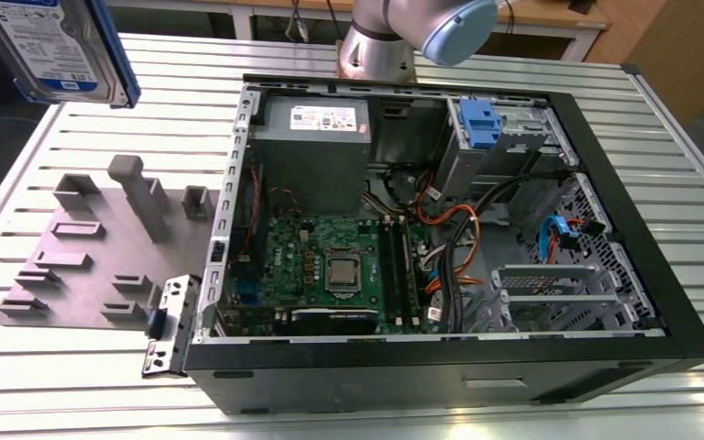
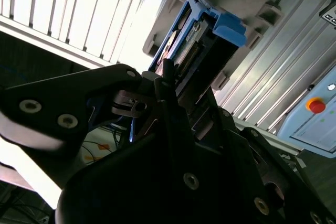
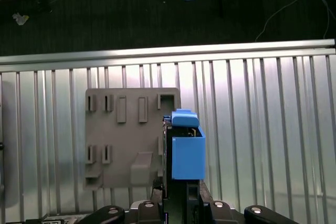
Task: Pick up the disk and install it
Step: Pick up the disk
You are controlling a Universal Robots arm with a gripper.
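Observation:
The disk (image 1: pixel 52 46) hangs high above the table at the exterior view's upper left, its white-and-blue label facing the camera and a blue carrier frame along its edge. In both wrist views it stands edge-on, blue carrier outward (image 2: pixel 202 35) (image 3: pixel 186 150). My gripper (image 2: pixel 168 85) (image 3: pixel 178 184) is shut on the disk's near end, a black finger on each flat side. The disk is above the grey fixture plate (image 3: pixel 126 140), well clear of its posts.
An open computer case (image 1: pixel 645 302) lies on the slatted metal table (image 1: pixel 83 394) to the exterior view's right of the fixture plate (image 1: pixel 83 266). Inside are a power-supply box (image 1: pixel 315 119), a motherboard (image 1: pixel 327 266), cables, a blue latch on a metal cage (image 1: pixel 480 124) and a bare metal bracket (image 1: pixel 548 293).

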